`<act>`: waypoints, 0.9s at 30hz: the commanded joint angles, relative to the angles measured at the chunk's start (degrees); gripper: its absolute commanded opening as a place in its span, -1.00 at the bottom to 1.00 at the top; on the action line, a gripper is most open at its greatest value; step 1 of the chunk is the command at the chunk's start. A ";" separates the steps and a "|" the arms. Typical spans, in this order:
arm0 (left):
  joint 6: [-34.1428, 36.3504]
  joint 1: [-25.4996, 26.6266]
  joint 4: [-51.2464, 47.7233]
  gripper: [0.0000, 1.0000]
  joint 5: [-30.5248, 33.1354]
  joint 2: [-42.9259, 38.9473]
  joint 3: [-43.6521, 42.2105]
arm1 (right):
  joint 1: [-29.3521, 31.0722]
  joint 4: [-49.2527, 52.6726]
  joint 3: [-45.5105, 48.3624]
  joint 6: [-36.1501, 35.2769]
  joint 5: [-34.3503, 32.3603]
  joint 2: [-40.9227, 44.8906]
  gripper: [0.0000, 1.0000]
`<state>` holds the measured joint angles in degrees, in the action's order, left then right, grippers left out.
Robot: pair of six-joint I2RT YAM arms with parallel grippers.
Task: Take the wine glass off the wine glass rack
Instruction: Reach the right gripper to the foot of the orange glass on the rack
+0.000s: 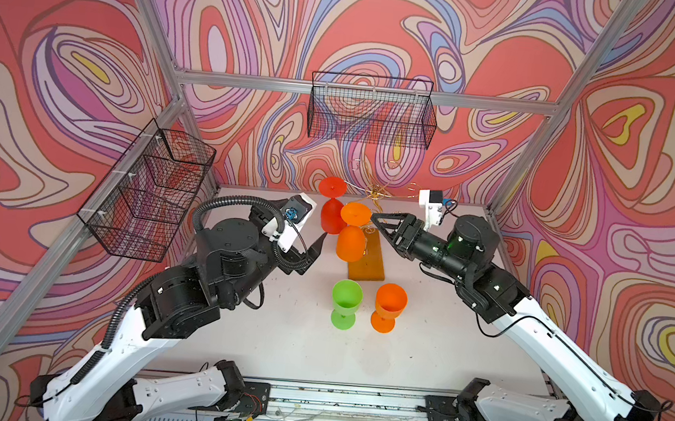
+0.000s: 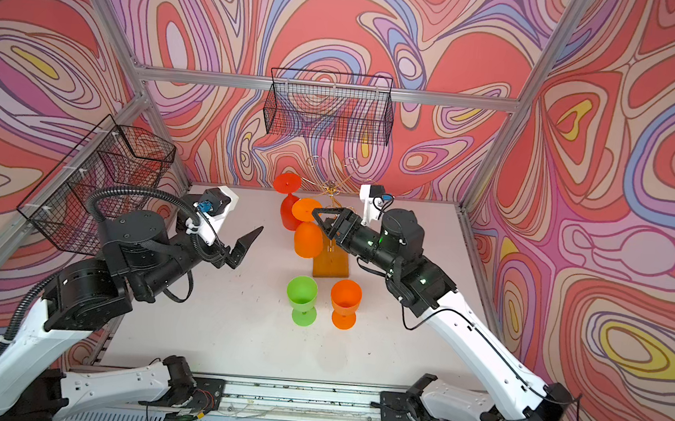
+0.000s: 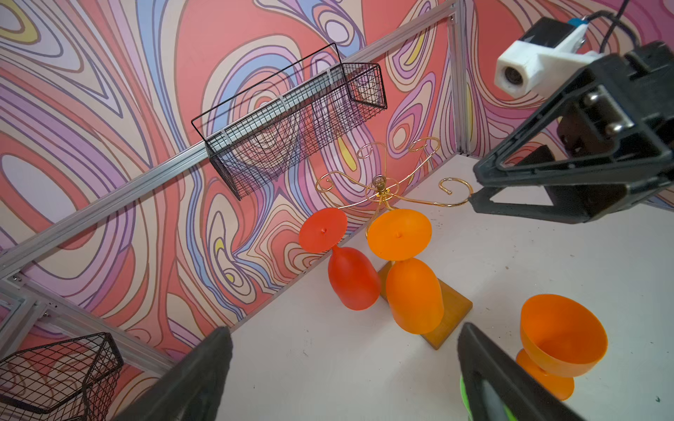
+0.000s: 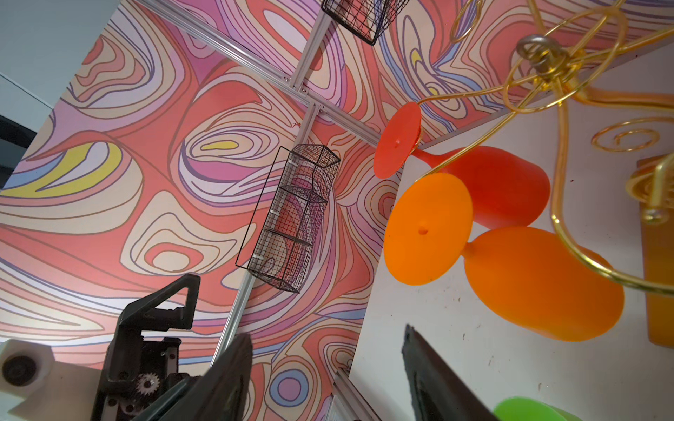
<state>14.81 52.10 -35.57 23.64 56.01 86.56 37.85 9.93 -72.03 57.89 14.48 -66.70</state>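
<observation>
In a top view the orange wine glass (image 1: 350,242) hangs bowl-down, stem vertical, on the wine glass rack (image 1: 369,262) mid-frame. The right pincer (image 1: 378,223), spread and empty, sits just right of its foot.

Left wrist view: the left pincer (image 3: 343,330), spread wide, sits below both hanging glasses. A red glass (image 3: 352,280) hangs just beside the orange one.

Right wrist view: a hook wire (image 4: 554,215) crosses the orange bowl.

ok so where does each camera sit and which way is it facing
Top views: high over the front, looking down and back at the table, rack and far wall; whole left arm, right arm, left gripper, right gripper.
Left wrist: on the left arm, facing the rack and back basket; its own open fingers show.
Right wrist: on the right arm, facing the hung orange glass, red glass and side basket; its own fingers show.
Shared: both wrist views catch the two hung glasses, and each the other arm's gripper.
</observation>
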 commanded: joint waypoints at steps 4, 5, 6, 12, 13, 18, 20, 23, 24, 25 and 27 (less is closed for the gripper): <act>0.75 -0.86 2.25 0.91 -0.87 -0.48 -1.37 | 2.17 -2.33 1.10 2.84 -6.53 -1.40 0.20; 0.80 -1.01 2.26 0.91 -1.09 -0.51 -1.48 | 2.36 -2.45 1.25 2.84 -6.95 -1.52 0.18; 0.75 -1.18 2.46 0.91 -1.22 -0.58 -1.62 | 2.56 -2.44 1.36 2.93 -7.29 -1.59 0.17; 1.15 -1.91 2.60 0.91 -2.06 -0.29 -1.74 | 3.61 -2.43 1.95 3.69 -8.88 -2.51 0.13; 1.18 -2.00 2.68 0.91 -2.27 -0.29 -1.83 | 3.79 -2.56 2.23 4.05 -9.28 -2.63 0.13; 1.36 -2.60 2.95 0.91 -3.11 -0.63 -2.12 | 4.51 -3.80 3.87 5.03 -10.26 -3.16 0.12; 1.33 -2.85 2.96 0.91 -3.46 -0.87 -2.19 | 4.69 -4.68 4.54 5.41 -10.58 -3.48 0.12; 1.32 -3.06 2.77 0.91 -3.77 -0.90 -2.28 | 4.76 -5.84 5.14 5.99 -10.75 -4.10 0.11; 1.42 -3.13 2.64 0.91 -3.77 -1.01 -2.28 | 4.78 -6.21 5.14 6.09 -10.75 -4.43 0.11; 1.43 -3.18 2.60 0.91 -3.77 -1.01 -2.26 | 4.78 -6.46 4.92 5.99 -10.73 -4.73 0.11; 1.41 -3.27 2.62 0.91 -3.91 -1.08 -2.36 | 4.76 -6.18 4.29 5.58 -10.87 -5.56 0.10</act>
<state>15.31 49.32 -34.39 20.53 55.86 84.95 42.19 5.34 -67.53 63.48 4.71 -71.13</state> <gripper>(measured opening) 0.956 0.550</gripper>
